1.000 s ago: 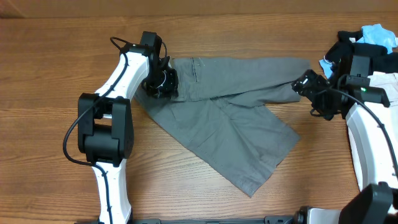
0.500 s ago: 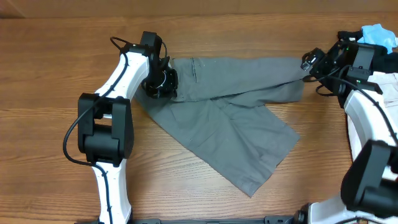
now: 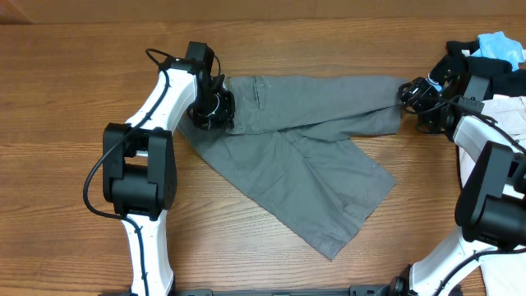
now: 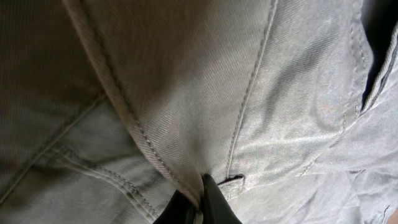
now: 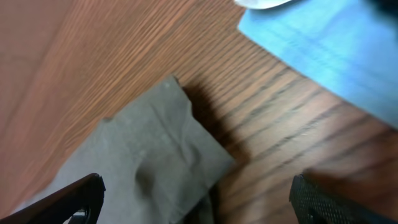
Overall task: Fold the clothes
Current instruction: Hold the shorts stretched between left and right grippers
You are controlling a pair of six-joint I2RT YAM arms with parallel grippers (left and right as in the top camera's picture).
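Note:
The grey trousers (image 3: pixel 304 156) lie spread on the wooden table (image 3: pixel 66 99), one leg running right along the back, the other slanting toward the front. My left gripper (image 3: pixel 212 108) is shut on the waistband at the trousers' left end; the left wrist view shows the fingers (image 4: pixel 200 202) pinching a fold of the grey cloth (image 4: pixel 186 93). My right gripper (image 3: pixel 413 93) is open, right at the leg's hem. In the right wrist view the hem corner (image 5: pixel 155 149) lies between the spread fingers (image 5: pixel 196 199).
A pile of black (image 3: pixel 460 62), light-blue (image 3: pixel 497 45) and pale beige (image 3: pixel 514 115) garments sits at the far right edge. The light-blue cloth (image 5: pixel 323 43) shows in the right wrist view too. Bare wood lies at the front and left.
My right gripper has moved down from beside the leg end and now sits at the hem, open. The left gripper and the trousers have hardly moved.

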